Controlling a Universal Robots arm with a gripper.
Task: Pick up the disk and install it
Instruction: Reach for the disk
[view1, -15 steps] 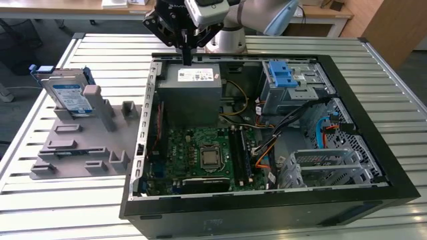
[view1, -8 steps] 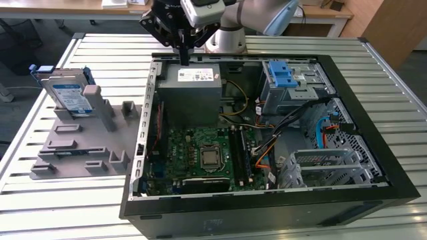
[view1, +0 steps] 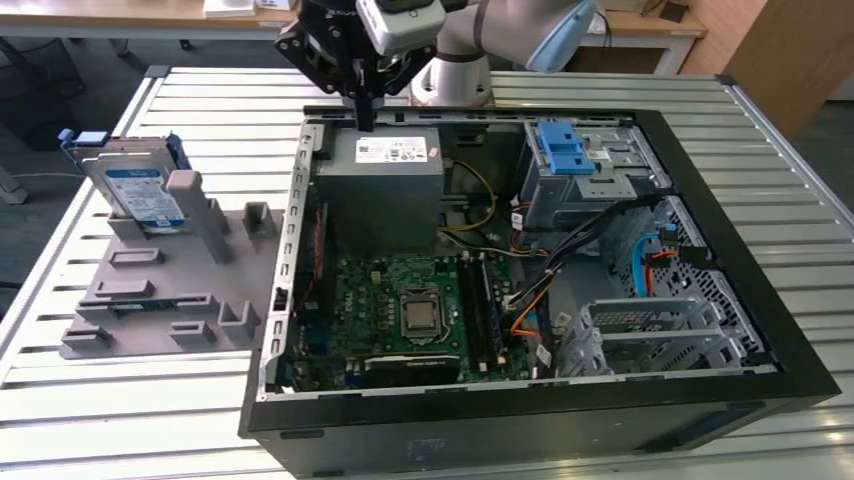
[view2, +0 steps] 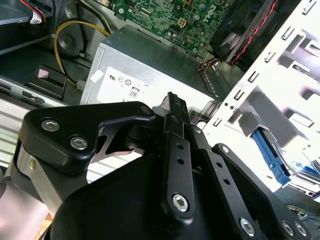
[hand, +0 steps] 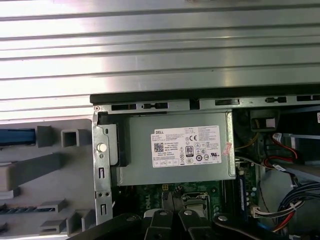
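Hovering gripper (view1: 363, 124) above power supply (view1: 387, 185) | fingers (view1: 362, 102) together | disk (view1: 140, 196) in stand (view1: 160, 290)

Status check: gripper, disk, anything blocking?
Gripper shut, empty, over the power supply inside the case. Disk upright in grey holder, exterior view's left, untouched. Nothing resting on the disk.

Table (view1: 200, 110): ribbed bare-metal slats, brushed, bright glare. Case (view1: 534, 425): matt black outside, dull grey sheet metal inside. PSU (view1: 380, 190): matt grey sheet metal, white paper label. Board (view1: 414, 300): green, semi-gloss. Disk (view1: 140, 195): silver metal, glossy blue-and-white label, blue plastic bracket (view1: 91, 138). Fixture (view1: 147, 300): matt grey plastic. Latch (view1: 567, 150): smooth blue plastic. Gripper (view2: 172, 100): matt black links, shiny steel screws.
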